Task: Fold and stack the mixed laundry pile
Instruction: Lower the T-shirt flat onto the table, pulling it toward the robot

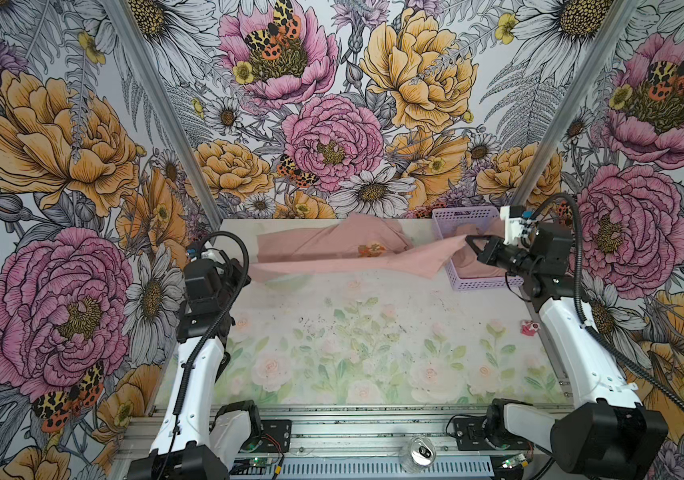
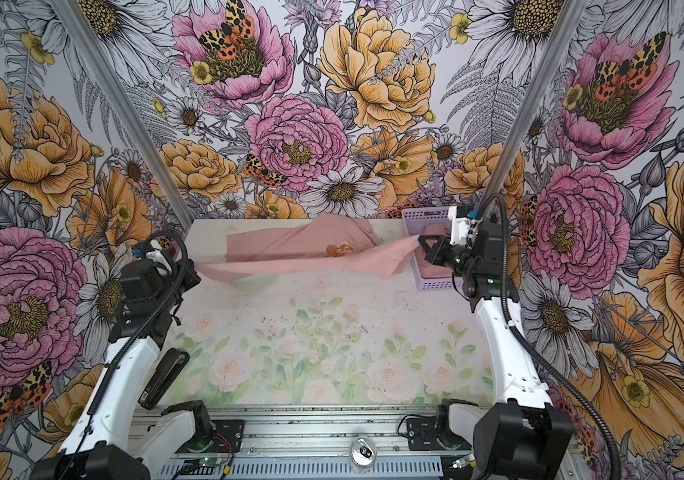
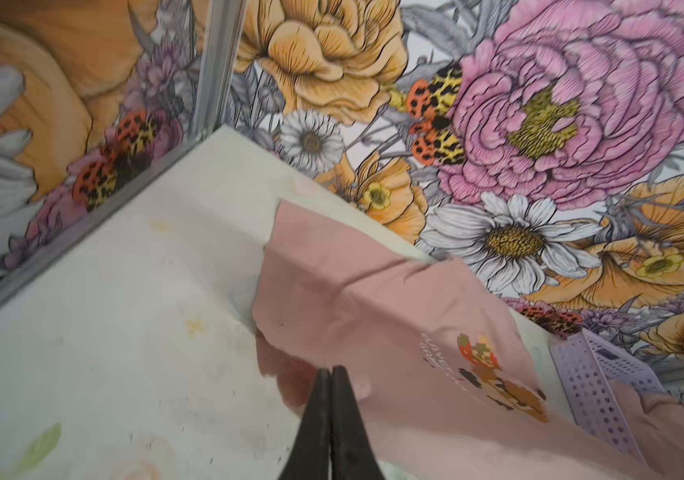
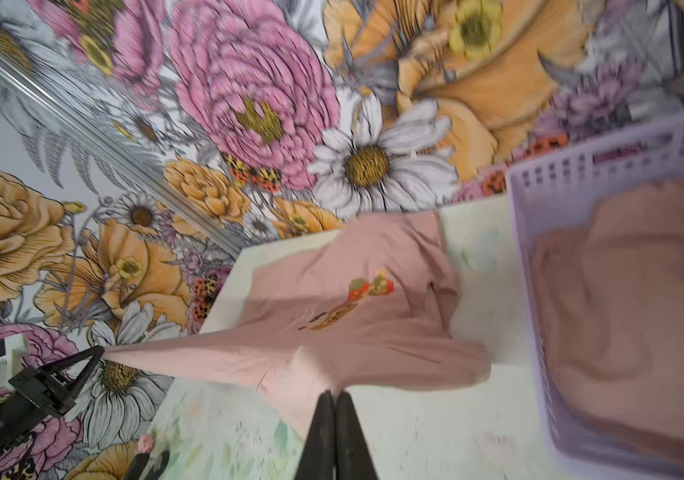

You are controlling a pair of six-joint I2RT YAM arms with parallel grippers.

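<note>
A dusty-pink T-shirt with a pixel-art figure lies stretched across the far part of the table. My left gripper is shut on its left end. My right gripper is shut on its right end, just in front of the lavender basket. The held front edge hangs taut above the table between them. The print and white lettering show in the left wrist view on the T-shirt. More pink cloth fills the basket.
A small red-pink scrap lies near the table's right edge. A can stands on the front rail. A black flat object sits at the table's left edge. Metal frame posts and flowered walls close in the back and sides.
</note>
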